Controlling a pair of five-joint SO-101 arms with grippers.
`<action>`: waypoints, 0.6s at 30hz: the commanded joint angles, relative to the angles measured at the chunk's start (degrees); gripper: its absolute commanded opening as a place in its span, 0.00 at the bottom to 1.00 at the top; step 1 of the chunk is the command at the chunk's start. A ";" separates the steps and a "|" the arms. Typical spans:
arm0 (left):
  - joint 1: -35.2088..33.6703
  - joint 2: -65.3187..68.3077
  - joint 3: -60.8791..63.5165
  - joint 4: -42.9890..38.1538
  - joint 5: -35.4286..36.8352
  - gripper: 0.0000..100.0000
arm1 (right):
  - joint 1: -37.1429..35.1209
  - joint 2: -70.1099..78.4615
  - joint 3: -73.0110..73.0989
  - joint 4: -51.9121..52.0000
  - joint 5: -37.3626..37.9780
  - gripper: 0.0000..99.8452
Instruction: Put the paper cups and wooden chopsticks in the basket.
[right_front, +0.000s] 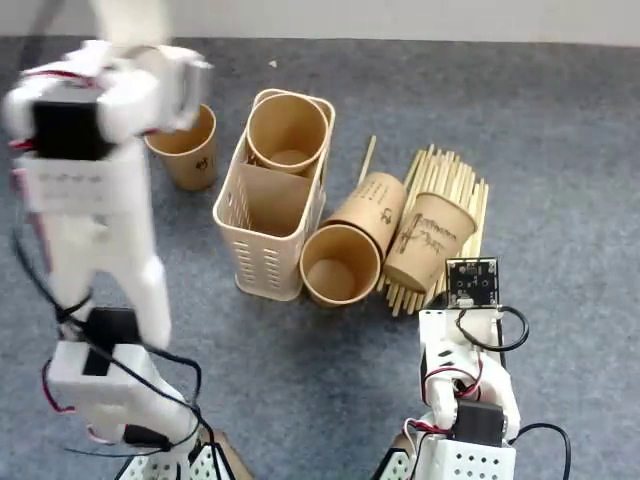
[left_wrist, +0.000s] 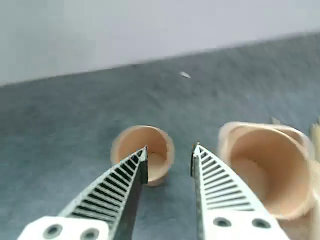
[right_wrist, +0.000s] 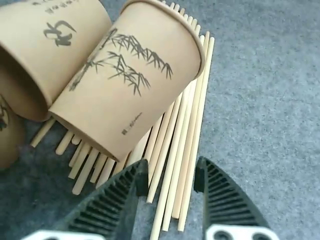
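The slatted beige basket (right_front: 262, 222) stands mid-table with one paper cup (right_front: 288, 135) in its far compartment. Another cup (right_front: 188, 148) stands upright to its left, and my open left gripper (left_wrist: 169, 155) hovers above that cup (left_wrist: 156, 145). Right of the basket a cup (right_front: 335, 265) shows its open mouth, and a second cup (right_front: 372, 212) lies on its side. A third cup (right_front: 432, 240) rests on the bundle of wooden chopsticks (right_front: 462, 190). My right gripper (right_wrist: 171, 170) is open low over the chopsticks (right_wrist: 175, 150), just short of the bamboo-printed cup (right_wrist: 125, 85).
Grey carpet-like cloth (right_front: 560, 150) covers the table, with free room at the right and far side. A pale wall (left_wrist: 150, 30) runs behind. The basket with its cup (left_wrist: 265, 170) is beside the left gripper. A small scrap (right_front: 272, 64) lies far back.
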 joint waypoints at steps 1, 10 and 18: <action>-8.40 4.26 0.92 -2.90 0.35 0.17 | -0.31 -0.40 7.08 -1.01 0.88 0.16; -12.88 24.22 1.36 -5.27 0.53 0.17 | -0.31 -0.40 7.08 -1.01 0.88 0.16; -12.35 27.91 -10.68 -3.16 0.70 0.17 | -0.31 -0.40 7.08 -1.01 0.88 0.16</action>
